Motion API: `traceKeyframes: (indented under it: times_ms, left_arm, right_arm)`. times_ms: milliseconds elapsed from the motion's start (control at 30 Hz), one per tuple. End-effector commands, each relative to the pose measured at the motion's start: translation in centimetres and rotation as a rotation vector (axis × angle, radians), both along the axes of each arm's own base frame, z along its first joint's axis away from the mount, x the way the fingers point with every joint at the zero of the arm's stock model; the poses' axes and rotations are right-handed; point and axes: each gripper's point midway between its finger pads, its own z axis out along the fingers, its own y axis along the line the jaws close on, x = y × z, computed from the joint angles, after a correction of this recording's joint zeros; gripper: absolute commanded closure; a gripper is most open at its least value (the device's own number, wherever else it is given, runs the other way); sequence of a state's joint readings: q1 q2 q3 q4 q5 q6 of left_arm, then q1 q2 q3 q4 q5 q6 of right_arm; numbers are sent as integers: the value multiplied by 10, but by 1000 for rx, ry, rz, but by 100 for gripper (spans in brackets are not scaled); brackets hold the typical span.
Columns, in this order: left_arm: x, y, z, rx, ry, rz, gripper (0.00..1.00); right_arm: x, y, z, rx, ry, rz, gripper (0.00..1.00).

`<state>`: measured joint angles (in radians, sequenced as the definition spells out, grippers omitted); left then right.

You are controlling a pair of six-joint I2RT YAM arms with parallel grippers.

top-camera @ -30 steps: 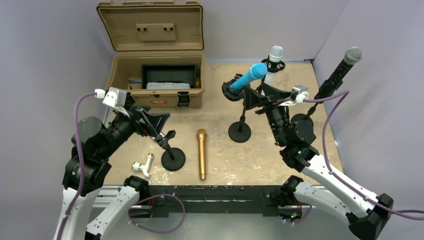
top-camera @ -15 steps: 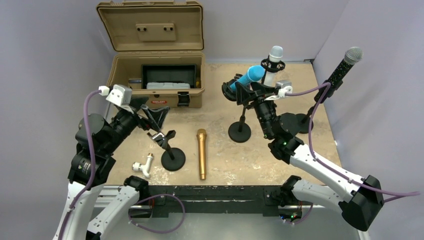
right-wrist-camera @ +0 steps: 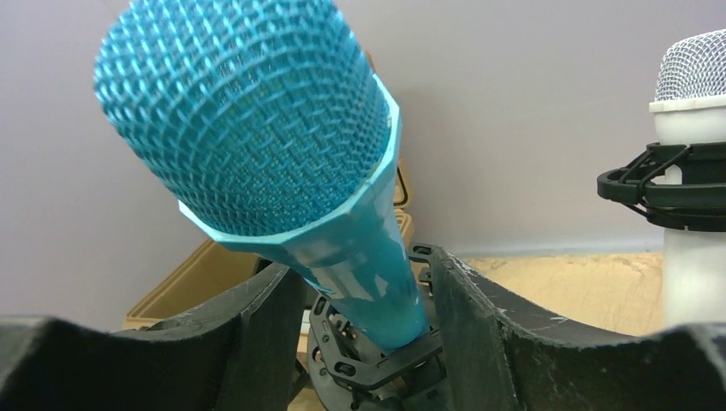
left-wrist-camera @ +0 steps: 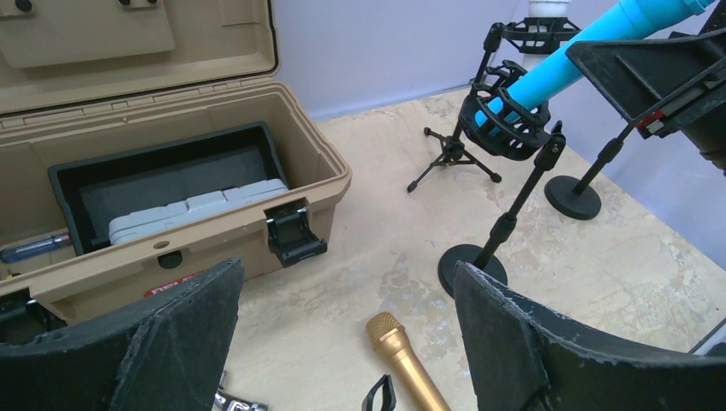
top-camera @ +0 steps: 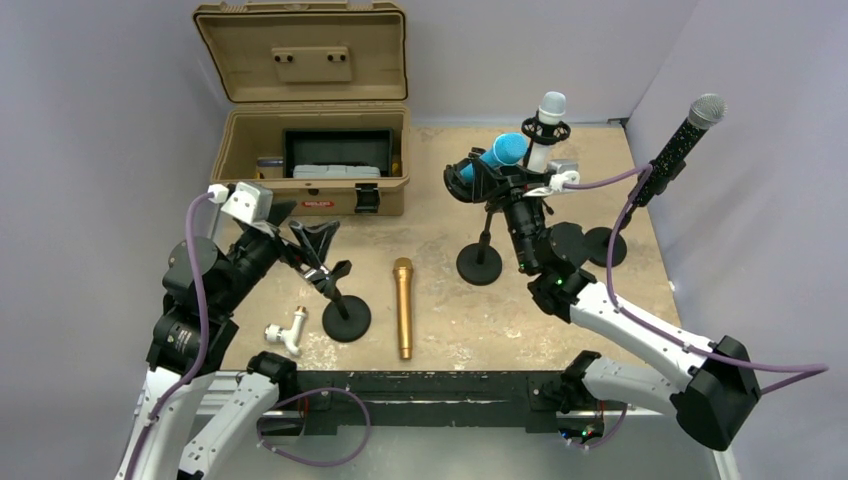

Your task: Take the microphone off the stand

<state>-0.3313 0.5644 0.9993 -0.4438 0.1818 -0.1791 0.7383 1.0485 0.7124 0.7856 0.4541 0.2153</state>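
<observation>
From high behind the near edge, we look steeply down on the whole surface (top-camera: 440, 300), seen from some way off. Our left wrist view sits low and near, facing across the surface toward the open case (left-wrist-camera: 214, 244) and the back wall (left-wrist-camera: 385, 51). Our right wrist view is very close, tilted up along the blue microphone (right-wrist-camera: 257, 128). All three views share that microphone and its stand (top-camera: 479, 266).

Blue microphone (right-wrist-camera: 257, 128) tail hidden inside stand clip (right-wrist-camera: 370, 364)
</observation>
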Motion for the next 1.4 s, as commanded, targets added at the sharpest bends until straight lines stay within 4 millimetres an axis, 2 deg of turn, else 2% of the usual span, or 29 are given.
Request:
traceKeyframes:
  times_ms: [0,133,367,567,700,867,967,1100,1200,1367]
  left_arm:
    - [4,-1,12,-3,-61,-3,11]
    - [6,-3,9,-2,-49,-14,11]
    - [7,-5,8,-5,-47,-19,11]
    - [7,-5,8,-6,-45,-24,12]
    - [6,-5,8,-8,-48,-23,12]
    - [5,-5,9,-9,-51,-25,12]
    - [4,-5,10,-10,-52,-24,12]
    - [4,-5,10,-11,-49,-24,12]
    - [3,-6,10,-14,-47,-30,12]
    - [3,-7,11,-18,-44,-36,12]
  right_arm:
    - [3,-6,19,9,-60,-43,47]
    - [6,-7,18,-27,-67,-71,50]
    - [6,-13,24,-48,-79,-104,64]
    - [-2,-22,53,-36,-115,-116,71]
    - [-9,-28,82,-22,-136,-120,75]
    - [-18,-25,108,-52,-126,-67,84]
    - [-29,-11,118,-109,-115,33,90]
    - [-51,36,115,-243,-86,315,100]
    - [-78,73,91,-356,-39,573,100]
    - [-131,106,40,-432,65,876,100]
